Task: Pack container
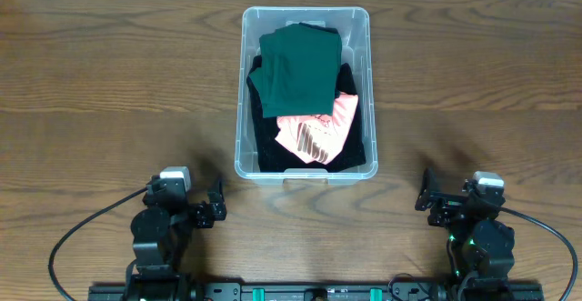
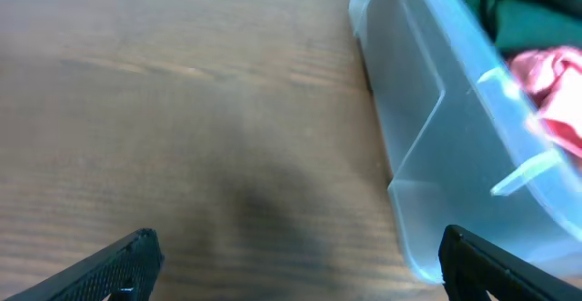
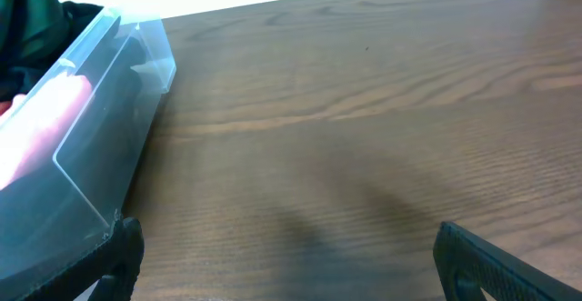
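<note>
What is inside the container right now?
The container holds a green garment on top, a pink striped cloth partly under it, and black fabric beneath both. Its base is covered and cannot be seen.

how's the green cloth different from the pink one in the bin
The green garment is plain, dark and larger, lying toward the far end of the container. The pink garment is pale, striped and smaller, toward its near end. Both rest on black fabric inside.
</note>
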